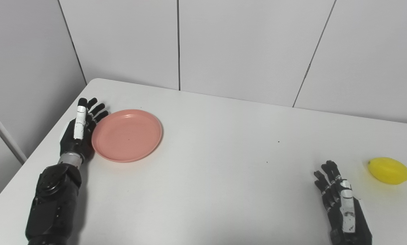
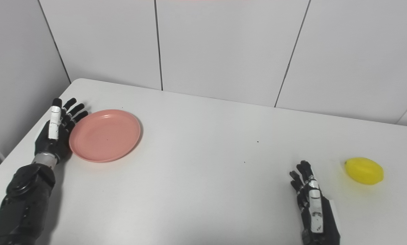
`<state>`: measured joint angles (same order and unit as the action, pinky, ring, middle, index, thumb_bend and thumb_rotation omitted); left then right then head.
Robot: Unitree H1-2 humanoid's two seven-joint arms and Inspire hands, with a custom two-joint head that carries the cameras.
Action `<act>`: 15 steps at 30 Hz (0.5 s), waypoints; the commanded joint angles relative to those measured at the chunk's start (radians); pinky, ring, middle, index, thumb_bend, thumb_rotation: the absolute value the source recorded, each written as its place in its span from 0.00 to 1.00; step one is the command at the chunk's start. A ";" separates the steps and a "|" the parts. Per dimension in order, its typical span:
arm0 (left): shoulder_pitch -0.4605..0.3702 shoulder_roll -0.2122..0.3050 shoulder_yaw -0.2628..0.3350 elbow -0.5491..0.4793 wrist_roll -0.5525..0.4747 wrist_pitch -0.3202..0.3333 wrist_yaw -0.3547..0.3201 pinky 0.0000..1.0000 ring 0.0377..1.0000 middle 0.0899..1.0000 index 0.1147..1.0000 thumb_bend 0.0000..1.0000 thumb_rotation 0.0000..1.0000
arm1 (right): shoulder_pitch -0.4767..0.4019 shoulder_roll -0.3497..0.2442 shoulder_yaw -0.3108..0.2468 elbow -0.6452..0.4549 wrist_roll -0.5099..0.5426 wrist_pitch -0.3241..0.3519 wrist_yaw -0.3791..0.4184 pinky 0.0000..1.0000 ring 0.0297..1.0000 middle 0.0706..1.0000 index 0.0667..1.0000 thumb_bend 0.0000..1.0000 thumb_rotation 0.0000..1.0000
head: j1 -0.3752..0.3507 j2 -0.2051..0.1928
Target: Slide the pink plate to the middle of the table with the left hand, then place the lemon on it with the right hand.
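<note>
A round pink plate [image 1: 127, 134] lies on the left part of the white table [image 1: 217, 160]. My left hand [image 1: 81, 127] stands open on its edge, palm against the plate's left rim, fingers stretched out and apart. A yellow lemon [image 1: 388, 170] rests near the table's right edge. Low at the front right, my right hand [image 1: 339, 200] is open and holds nothing, a short way to the left of the lemon and apart from it.
Grey wall panels [image 1: 224, 44] rise right behind the table's far edge and along its left side. A few small dark specks [image 1: 278, 141] mark the tabletop between the plate and the lemon.
</note>
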<state>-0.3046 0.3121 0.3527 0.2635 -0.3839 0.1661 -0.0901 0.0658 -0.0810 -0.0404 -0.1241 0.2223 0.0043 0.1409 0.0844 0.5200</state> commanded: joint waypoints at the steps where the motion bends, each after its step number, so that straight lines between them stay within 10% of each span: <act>1: -0.016 0.000 -0.006 -0.028 0.000 0.010 0.005 0.85 0.86 0.86 0.87 0.99 0.83 | 0.021 0.013 0.015 0.000 0.004 0.018 0.005 0.96 0.93 0.95 0.94 0.77 0.98 | 0.000 0.001; 15: -0.012 -0.059 -0.012 -0.085 0.000 0.059 0.046 0.84 0.85 0.84 0.85 0.96 0.86 | 0.021 0.017 0.020 -0.003 0.008 0.023 0.003 0.96 0.92 0.96 0.94 0.78 0.97 | -0.007 0.006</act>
<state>-0.3044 0.2537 0.3451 0.2010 -0.3835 0.2167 -0.0482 0.0667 -0.0793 -0.0354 -0.1264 0.2227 0.0052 0.1387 0.0767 0.5246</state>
